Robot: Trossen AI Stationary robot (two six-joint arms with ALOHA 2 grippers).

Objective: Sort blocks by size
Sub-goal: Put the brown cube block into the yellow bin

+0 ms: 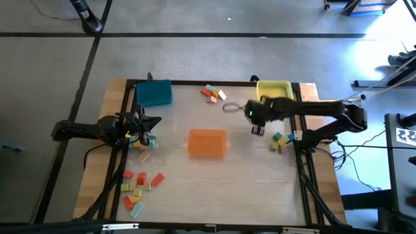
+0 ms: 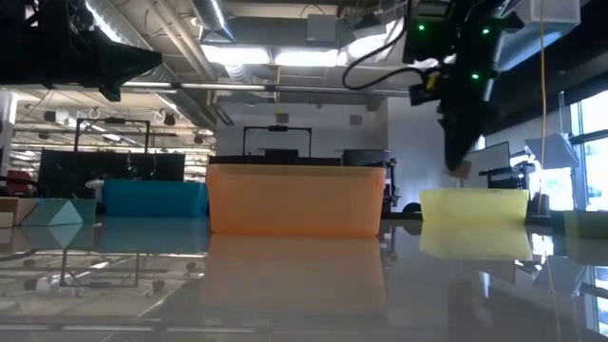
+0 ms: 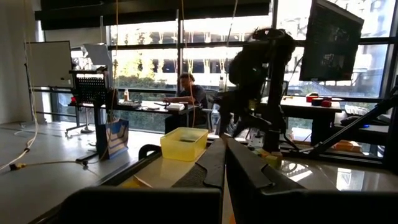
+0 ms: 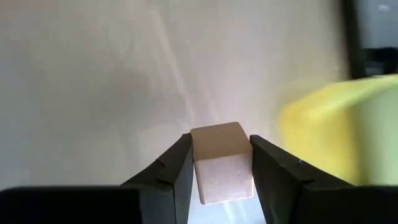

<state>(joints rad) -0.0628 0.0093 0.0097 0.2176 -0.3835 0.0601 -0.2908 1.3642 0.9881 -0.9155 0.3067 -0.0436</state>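
Note:
My right gripper [image 1: 258, 129] hangs above the table between the orange tray [image 1: 207, 143] and the yellow tray [image 1: 273, 88], shut on a pale tan block [image 4: 221, 158]. My left gripper [image 1: 148, 126] waits at the table's left side with its fingers shut and nothing between them. Loose blocks lie flat on the table in clusters: near the far edge [image 1: 213, 93], by the right edge [image 1: 281, 140], beside the left gripper [image 1: 143, 148] and at the near left [image 1: 140, 185]. My right gripper pinches the tan block by two opposite side faces [image 4: 199, 158] between its two fingers [image 4: 177, 168]. The fingers come steeply from above, slanting down. The block is lifted clear of the table [image 4: 124, 74], with the yellow tray [image 4: 339, 134] close beside it.
A blue tray [image 1: 154, 93] stands at the far left. A grey ring-shaped thing [image 1: 232, 107] lies near the right gripper. Bare tabletop stretches along the near edge, right of the orange tray. A person [image 3: 189, 93] sits at a desk in the room beyond.

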